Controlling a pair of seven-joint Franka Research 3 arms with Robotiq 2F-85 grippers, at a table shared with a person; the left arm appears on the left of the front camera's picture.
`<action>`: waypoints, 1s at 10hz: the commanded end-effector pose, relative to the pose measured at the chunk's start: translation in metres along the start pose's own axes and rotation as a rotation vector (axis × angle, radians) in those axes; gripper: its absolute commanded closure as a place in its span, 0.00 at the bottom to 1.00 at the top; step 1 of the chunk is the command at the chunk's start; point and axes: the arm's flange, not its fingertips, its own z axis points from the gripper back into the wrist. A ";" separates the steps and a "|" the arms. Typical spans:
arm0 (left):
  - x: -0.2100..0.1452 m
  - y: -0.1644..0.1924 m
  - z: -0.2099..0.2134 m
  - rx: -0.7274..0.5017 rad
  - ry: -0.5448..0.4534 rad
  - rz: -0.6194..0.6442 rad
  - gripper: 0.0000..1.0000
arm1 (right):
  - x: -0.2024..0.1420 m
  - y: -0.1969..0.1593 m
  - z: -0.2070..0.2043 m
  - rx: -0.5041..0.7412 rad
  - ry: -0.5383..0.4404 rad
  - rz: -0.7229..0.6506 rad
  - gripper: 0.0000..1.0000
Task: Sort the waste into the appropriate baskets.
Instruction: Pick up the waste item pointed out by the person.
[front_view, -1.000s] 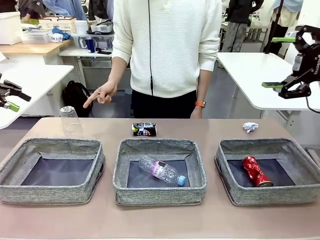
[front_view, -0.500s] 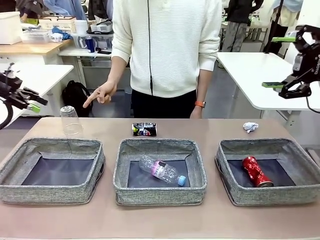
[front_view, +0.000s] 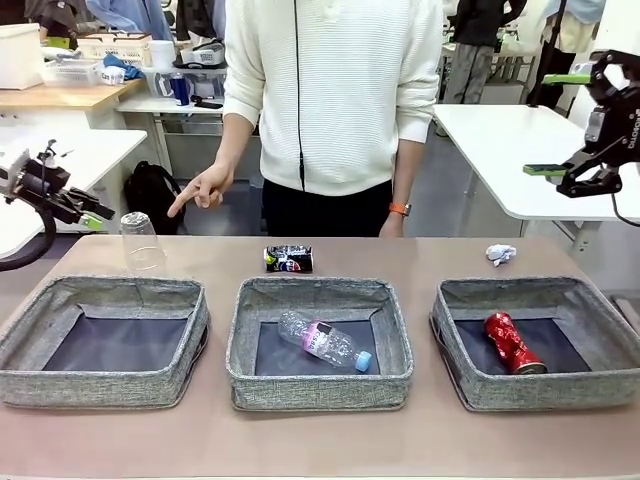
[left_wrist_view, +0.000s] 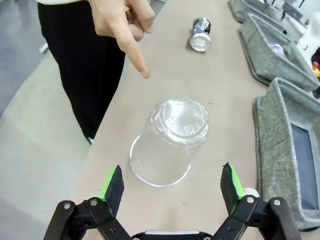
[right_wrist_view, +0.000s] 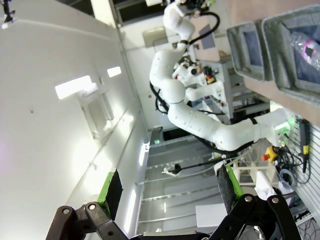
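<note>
An upturned clear plastic cup (front_view: 142, 243) (left_wrist_view: 170, 140) stands at the table's far left. My left gripper (front_view: 97, 213) (left_wrist_view: 171, 173) hovers open just short of it, jaws either side of the cup's width, not touching. A person's hand (front_view: 200, 190) (left_wrist_view: 125, 25) points a finger down at the cup. The dark crushed can (front_view: 288, 259) (left_wrist_view: 201, 35) lies behind the middle basket (front_view: 320, 388). That basket holds the bottle (front_view: 325, 341). The red can (front_view: 514, 343) lies in the right basket (front_view: 540, 392). The left basket (front_view: 100, 388) holds nothing. My right gripper (front_view: 556, 123) (right_wrist_view: 170, 182) hangs open, high at the right.
A crumpled white paper ball (front_view: 500, 254) lies behind the right basket. The person in a white sweater (front_view: 335, 100) stands at the far edge. In the left wrist view the table edge drops to the floor just left of the cup.
My left gripper has come in from the left and down toward the upturned cup. The right arm and the person's pointing hand have held still.
</note>
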 end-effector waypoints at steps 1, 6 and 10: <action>0.003 0.003 -0.008 0.002 0.015 -0.028 0.00 | -0.001 0.002 0.000 0.003 0.002 0.011 0.00; -0.012 0.014 -0.049 -0.001 0.031 -0.036 0.00 | -0.001 0.002 0.000 0.003 0.002 0.011 0.00; -0.010 0.015 -0.072 -0.036 0.024 -0.075 0.00 | -0.001 0.002 0.000 0.003 0.002 0.011 0.00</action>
